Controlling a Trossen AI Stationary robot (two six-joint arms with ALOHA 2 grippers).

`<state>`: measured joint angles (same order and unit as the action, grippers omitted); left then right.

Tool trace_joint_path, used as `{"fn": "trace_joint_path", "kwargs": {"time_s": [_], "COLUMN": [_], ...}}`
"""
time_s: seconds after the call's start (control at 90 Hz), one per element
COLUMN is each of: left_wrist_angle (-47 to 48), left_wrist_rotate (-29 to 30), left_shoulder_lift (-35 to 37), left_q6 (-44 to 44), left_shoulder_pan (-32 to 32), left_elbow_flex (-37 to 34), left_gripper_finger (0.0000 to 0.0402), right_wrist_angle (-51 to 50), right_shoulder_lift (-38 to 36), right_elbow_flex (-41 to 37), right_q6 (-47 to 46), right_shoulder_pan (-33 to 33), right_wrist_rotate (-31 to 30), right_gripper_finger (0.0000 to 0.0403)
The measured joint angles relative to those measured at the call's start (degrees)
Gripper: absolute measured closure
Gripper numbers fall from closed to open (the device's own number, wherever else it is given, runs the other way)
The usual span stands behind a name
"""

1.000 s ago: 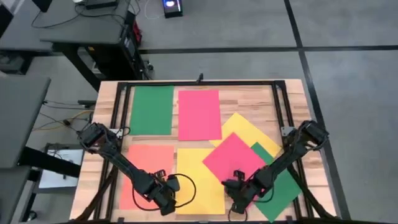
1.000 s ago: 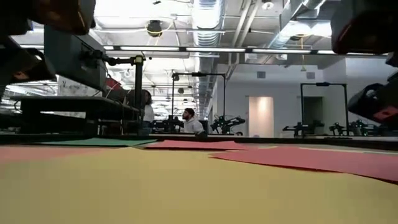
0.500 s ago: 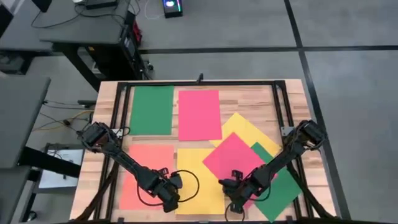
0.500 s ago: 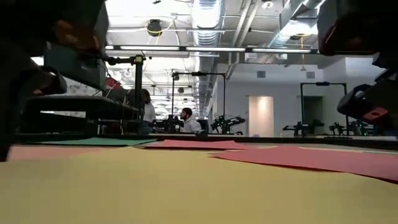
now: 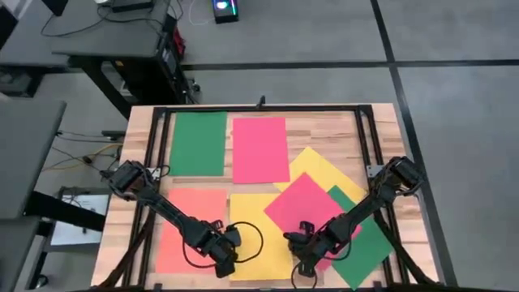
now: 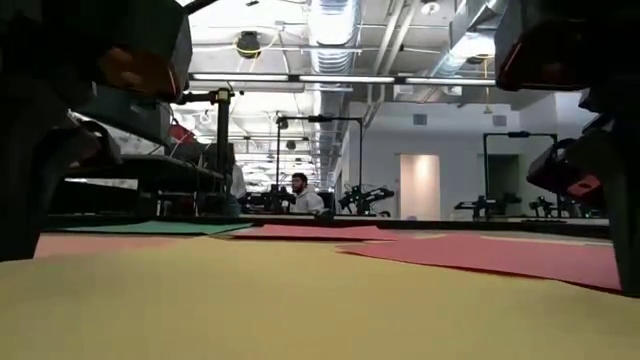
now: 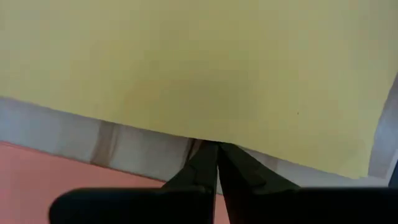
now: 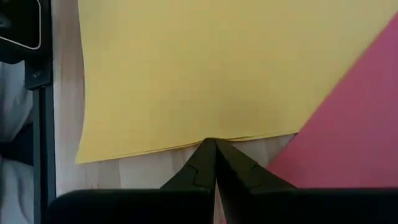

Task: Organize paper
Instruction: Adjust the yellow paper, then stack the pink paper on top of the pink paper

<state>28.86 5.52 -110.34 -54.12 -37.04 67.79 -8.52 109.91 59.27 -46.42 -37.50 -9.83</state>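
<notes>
A yellow sheet of paper lies flat near the table's front edge, with an orange sheet to its left. A green sheet and a pink-red sheet lie side by side at the back. At the right, a tilted pink-red sheet lies over a second yellow sheet and a green one. My left gripper is shut at the near yellow sheet's left edge. My right gripper is shut at that sheet's right edge. My left gripper has its shut fingertips at the yellow sheet's left long edge, over the strip of wood between the yellow and orange sheets. The fingers come slanting down from the table's left. The sheet lies flat. Whether the tips touch the paper, I cannot tell. My right gripper has its shut fingertips at the yellow sheet's right long edge, close to where the tilted pink-red sheet overlaps it. The fingers come slanting down from the table's right. The sheet lies flat. Whether the tips touch the paper, I cannot tell.
A black frame runs around the wooden tabletop. Bare wood shows at the back right. Other tables and floor surround the table, and people show far off in the room.
My left gripper has moved toward the table's right, up to the yellow sheet's left edge. My right gripper has moved toward the table's left, up to the same sheet's right edge. No sheet has visibly shifted.
</notes>
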Motion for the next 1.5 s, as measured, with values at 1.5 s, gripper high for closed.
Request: {"fn": "trace_joint_path", "kwargs": {"time_s": [1.5], "left_wrist_angle": [-9.3], "left_wrist_rotate": [10.9], "left_shoulder_lift": [11.8], "left_q6": [23.5], "left_shoulder_pan": [14.1], "left_elbow_flex": [-0.2], "left_gripper_finger": [0.0402], "right_wrist_angle": [-18.6], "right_shoulder_lift": [-13.3], "right_elbow_flex": [-0.1], "right_q6": [0.4], "right_shoulder_pan": [-3.1], "right_wrist_rotate": [-2.9], "right_gripper_finger": [0.0403]}}
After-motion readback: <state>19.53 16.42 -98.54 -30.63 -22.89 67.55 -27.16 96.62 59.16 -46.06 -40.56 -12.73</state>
